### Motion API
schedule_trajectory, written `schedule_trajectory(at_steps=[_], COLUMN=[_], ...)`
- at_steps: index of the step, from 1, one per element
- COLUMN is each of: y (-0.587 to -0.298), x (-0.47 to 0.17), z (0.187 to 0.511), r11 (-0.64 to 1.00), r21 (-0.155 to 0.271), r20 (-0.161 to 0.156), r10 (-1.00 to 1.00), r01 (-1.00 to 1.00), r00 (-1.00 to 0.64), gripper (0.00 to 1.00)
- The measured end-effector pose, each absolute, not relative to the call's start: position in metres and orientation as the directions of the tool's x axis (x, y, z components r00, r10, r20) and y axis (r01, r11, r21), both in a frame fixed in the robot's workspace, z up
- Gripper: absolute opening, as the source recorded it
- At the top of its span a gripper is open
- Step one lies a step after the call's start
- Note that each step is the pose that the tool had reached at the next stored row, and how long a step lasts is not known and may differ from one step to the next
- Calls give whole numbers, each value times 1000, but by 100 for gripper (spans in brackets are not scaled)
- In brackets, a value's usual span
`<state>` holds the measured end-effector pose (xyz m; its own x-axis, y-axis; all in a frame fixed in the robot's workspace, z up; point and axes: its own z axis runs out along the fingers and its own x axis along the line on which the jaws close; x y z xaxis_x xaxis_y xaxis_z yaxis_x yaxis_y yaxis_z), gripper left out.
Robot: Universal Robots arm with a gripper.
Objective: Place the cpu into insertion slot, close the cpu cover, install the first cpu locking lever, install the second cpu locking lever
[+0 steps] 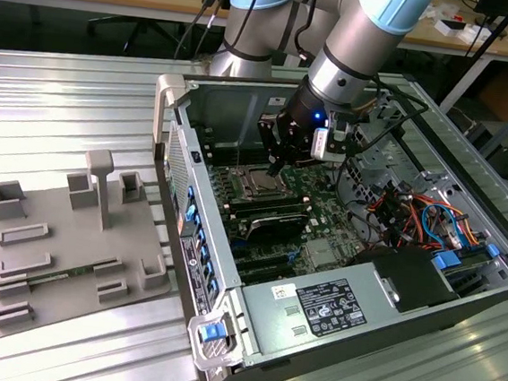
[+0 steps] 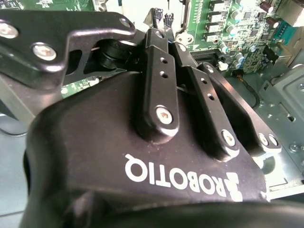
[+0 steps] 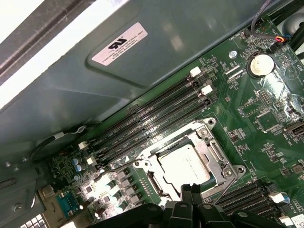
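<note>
One chip (image 3: 184, 164) sits under the metal cover (image 3: 210, 151); gripper (image 3: 190, 189) fingers pressed together, empty, at its edge. Judged light, stiff, fragile: handle the frame rim only.

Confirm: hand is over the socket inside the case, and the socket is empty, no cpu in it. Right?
Not empty. The first wrist view shows the cpu seated in the insertion slot, with the cpu cover framing it. The rest holds: the hand is over the insertion slot inside the case.
</note>
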<state>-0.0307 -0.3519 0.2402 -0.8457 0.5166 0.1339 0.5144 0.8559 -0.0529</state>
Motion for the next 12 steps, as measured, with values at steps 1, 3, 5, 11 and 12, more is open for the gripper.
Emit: schedule_trajectory(at_steps=[1,3,5,11,12], y=[-352,-352,-352,-352,-352], x=[-31,-31,-31,-31,-31], z=[240,240,240,240,240], r11=[856,857,859,871,872], r21=[-53,-52,-51,-45,-45], r20=[134,134,135,138,139], r10=[516,515,512,490,489], r01=[514,513,510,489,488], r00=[-846,-847,-848,-860,-861], gripper=[11,11,11,11,11])
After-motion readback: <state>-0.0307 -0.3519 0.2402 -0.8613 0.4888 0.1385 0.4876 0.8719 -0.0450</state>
